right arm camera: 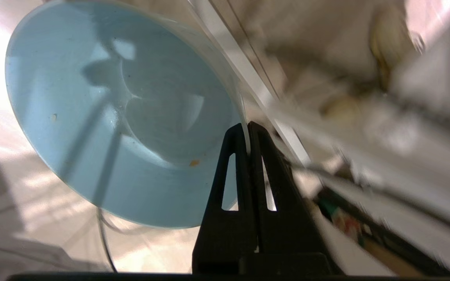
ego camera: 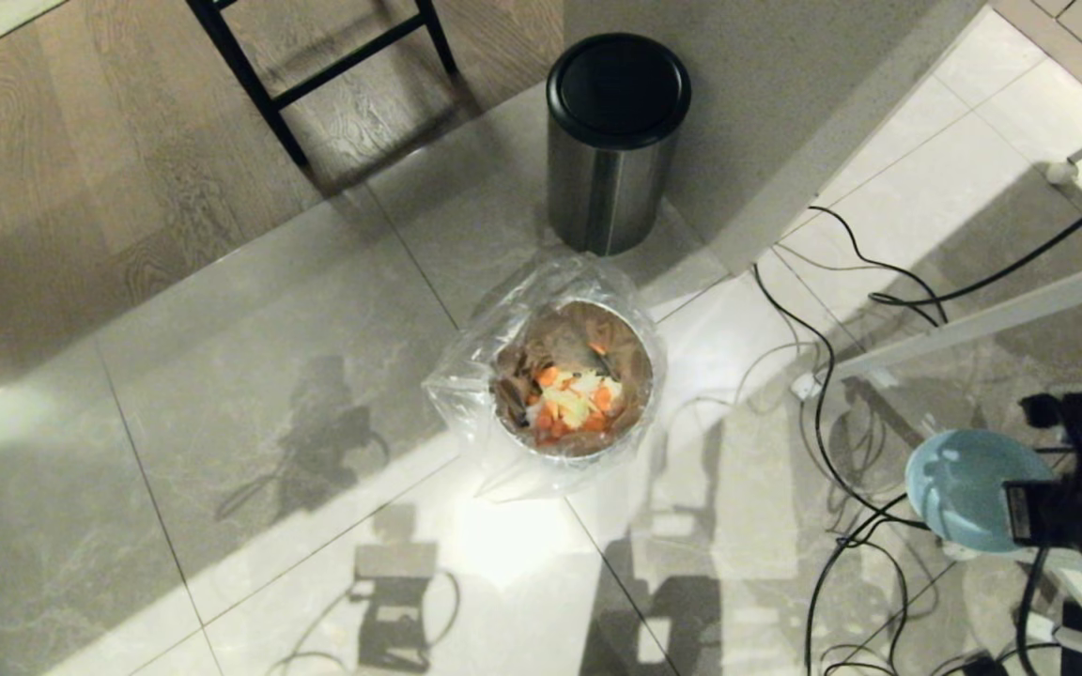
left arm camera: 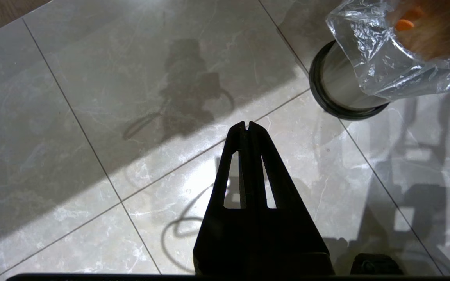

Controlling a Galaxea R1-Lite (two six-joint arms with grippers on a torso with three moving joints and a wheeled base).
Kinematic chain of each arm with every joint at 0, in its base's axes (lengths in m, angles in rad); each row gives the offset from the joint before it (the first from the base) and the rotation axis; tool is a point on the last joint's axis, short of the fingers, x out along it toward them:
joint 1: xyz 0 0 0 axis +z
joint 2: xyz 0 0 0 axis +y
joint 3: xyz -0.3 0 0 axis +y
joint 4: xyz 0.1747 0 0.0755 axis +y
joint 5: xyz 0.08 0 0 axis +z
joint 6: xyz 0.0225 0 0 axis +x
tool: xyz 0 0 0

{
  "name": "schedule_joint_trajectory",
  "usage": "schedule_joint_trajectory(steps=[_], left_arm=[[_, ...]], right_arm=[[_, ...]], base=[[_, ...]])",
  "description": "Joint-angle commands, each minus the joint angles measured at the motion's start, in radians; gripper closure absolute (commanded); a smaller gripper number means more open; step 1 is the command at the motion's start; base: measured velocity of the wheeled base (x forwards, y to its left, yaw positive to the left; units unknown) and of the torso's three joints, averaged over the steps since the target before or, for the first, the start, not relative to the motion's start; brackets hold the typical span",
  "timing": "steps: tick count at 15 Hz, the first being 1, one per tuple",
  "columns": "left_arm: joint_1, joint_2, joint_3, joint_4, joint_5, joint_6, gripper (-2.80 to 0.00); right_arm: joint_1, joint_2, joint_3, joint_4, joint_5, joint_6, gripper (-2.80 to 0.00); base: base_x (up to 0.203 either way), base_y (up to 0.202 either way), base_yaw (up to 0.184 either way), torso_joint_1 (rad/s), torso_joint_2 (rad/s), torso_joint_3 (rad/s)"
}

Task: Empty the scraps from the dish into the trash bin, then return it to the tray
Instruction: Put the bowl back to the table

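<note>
The pale-blue dish (ego camera: 959, 488) hangs tipped on its side at the right edge of the head view, well to the right of the trash bin (ego camera: 571, 376). My right gripper (right arm camera: 247, 127) is shut on the dish's rim (right arm camera: 131, 117); only tiny orange specks cling inside it. The scraps (ego camera: 571, 399), orange slices and pale bits, lie inside the bagged steel trash bin on the floor. The left wrist view shows that bin's side (left arm camera: 340, 84). My left gripper (left arm camera: 247, 125) hangs shut and empty over the floor tiles, left of the bin. The tray is out of view.
A taller steel bin with a black domed lid (ego camera: 616, 141) stands just behind the trash bin. Black cables (ego camera: 823, 376) trail over the floor at the right, by white frame legs (ego camera: 992, 319). A black chair frame (ego camera: 316, 66) stands at the back left.
</note>
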Motion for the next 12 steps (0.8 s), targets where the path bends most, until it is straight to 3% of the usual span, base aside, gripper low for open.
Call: schedule_joint_trajectory(steps=[1, 6, 12], left_arm=[[0.000, 0.001, 0.000, 0.000, 0.000, -0.001, 0.00], [0.000, 0.000, 0.000, 0.000, 0.000, -0.001, 0.00], [0.000, 0.000, 0.000, 0.000, 0.000, -0.001, 0.00]], right_arm=[[-0.036, -0.082, 0.086, -0.017, -0.001, -0.001, 0.00], [-0.052, -0.239, 0.264, -0.026, 0.016, -0.006, 0.00], [-0.080, -0.390, 0.352, -0.013, 0.036, -0.020, 0.00]], base=[[0.000, 0.000, 0.000, 0.000, 0.00, 0.000], [0.000, 0.000, 0.000, 0.000, 0.00, 0.000], [0.000, 0.000, 0.000, 0.000, 0.00, 0.000]])
